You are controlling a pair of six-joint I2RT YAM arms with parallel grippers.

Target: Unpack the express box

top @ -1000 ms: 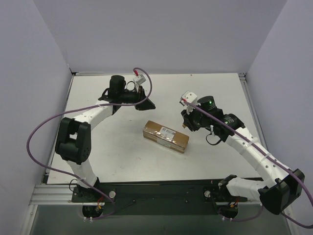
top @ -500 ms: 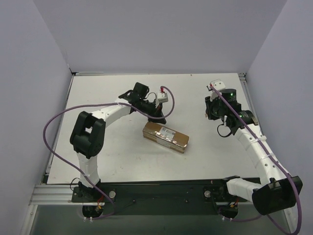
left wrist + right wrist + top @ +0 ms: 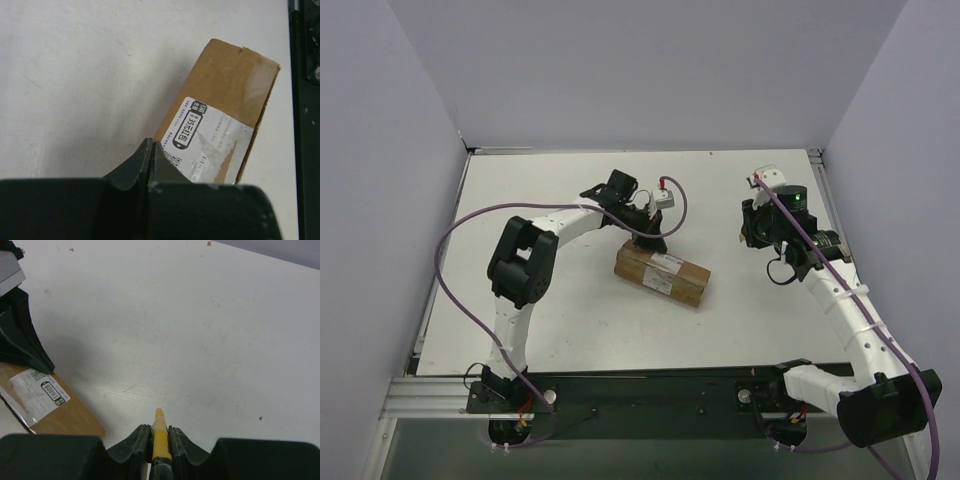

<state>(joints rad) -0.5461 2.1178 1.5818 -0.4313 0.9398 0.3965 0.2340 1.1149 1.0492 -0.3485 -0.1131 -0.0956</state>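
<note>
You've got the express box (image 3: 661,275) lying flat near the middle of the table (image 3: 560,310), label side up, flaps shut; in the top view its long axis runs on a diagonal, one short end far-left and the other near-right; the white label (image 3: 210,137) covers the middle, with plain brown card and a strip of clear tape toward the near-right end. Your left tool (image 3: 651,243) is fully closed, tips pressed together with nothing between them; it's at the far long edge of the box, near the middle, at the label's edge; can't tell whether the tips touch the card or sit just above it. Your right tool (image 3: 159,429) is clamped on a slim yellow knife (image 3: 159,417), jaws only slightly apart around its body; the yellow tip sticks out past the fingers over bare table; this tool is well to the right of the box, not touching it.
</note>
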